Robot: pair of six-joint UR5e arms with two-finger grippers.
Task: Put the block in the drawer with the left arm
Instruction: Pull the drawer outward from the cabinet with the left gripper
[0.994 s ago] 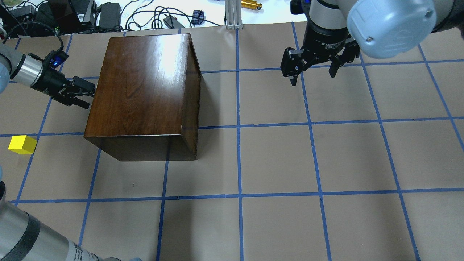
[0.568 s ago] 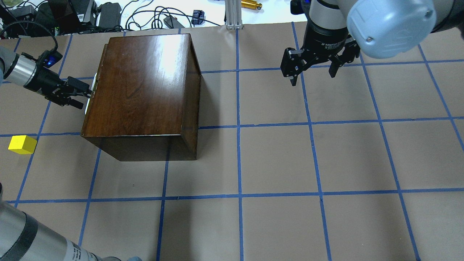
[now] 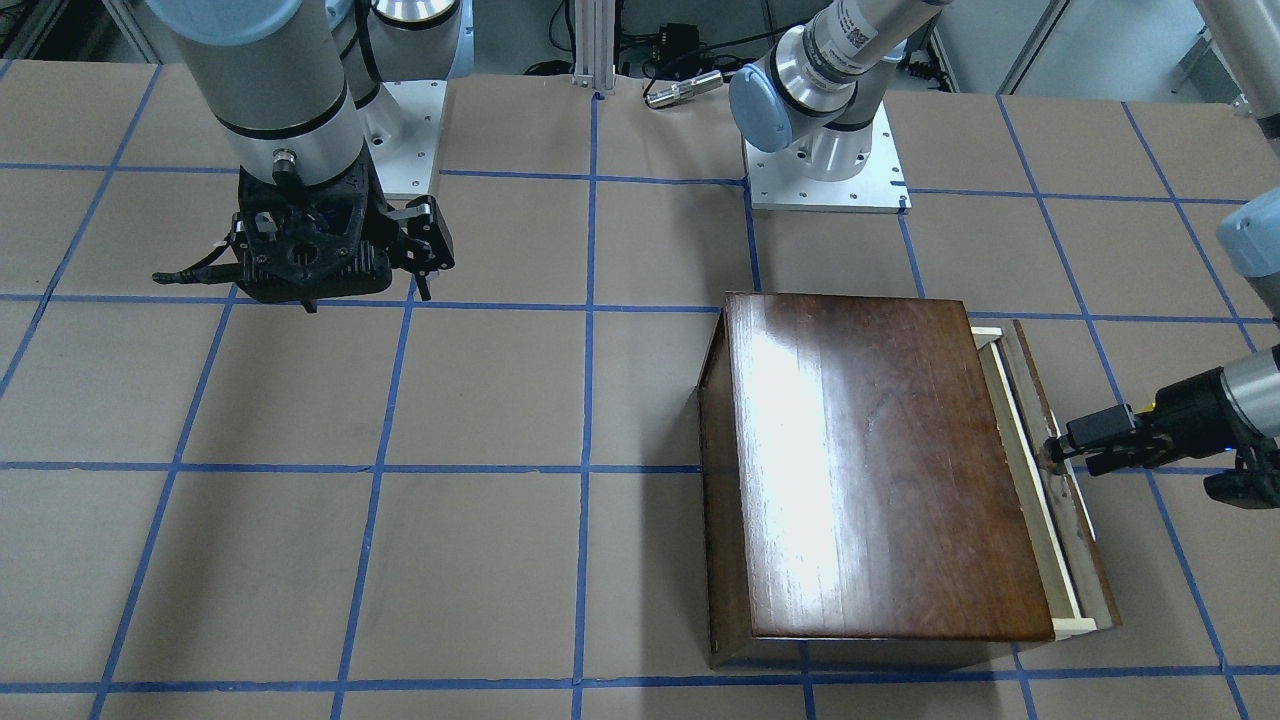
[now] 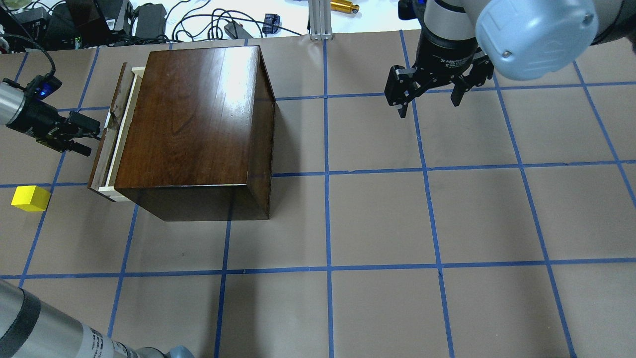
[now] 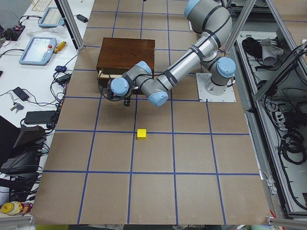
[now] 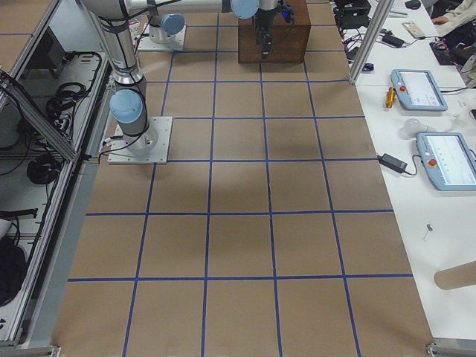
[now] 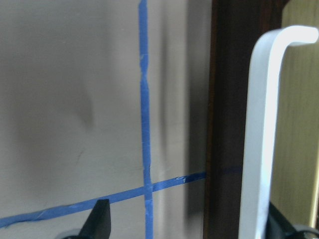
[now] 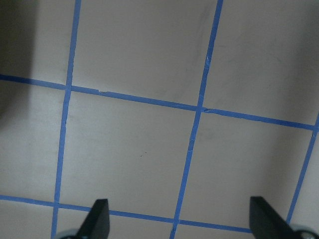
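The dark-brown wooden box point(image 4: 194, 114) stands at the left of the table. Its drawer point(image 4: 110, 134) sticks out a little on the box's left side, showing a strip of pale wood, also in the front-facing view point(image 3: 1050, 470). My left gripper point(image 4: 89, 139) is at the drawer front with its jaws apart. In the left wrist view the white handle point(image 7: 259, 139) lies between the fingers, close against one fingertip point(image 7: 279, 226). The yellow block point(image 4: 31, 198) lies on the table near the left edge, apart from the gripper. My right gripper point(image 4: 429, 104) is open and empty, hovering at the far right.
Cables, power supplies and an aluminium post point(image 4: 318, 20) lie beyond the table's far edge. The brown paper surface carries a blue tape grid point(image 4: 328, 171). The left arm's forearm point(image 4: 44, 328) crosses the near left corner.
My left gripper has moved left, away from the box, and the drawer has slid out with it. The block and the right arm have not moved.
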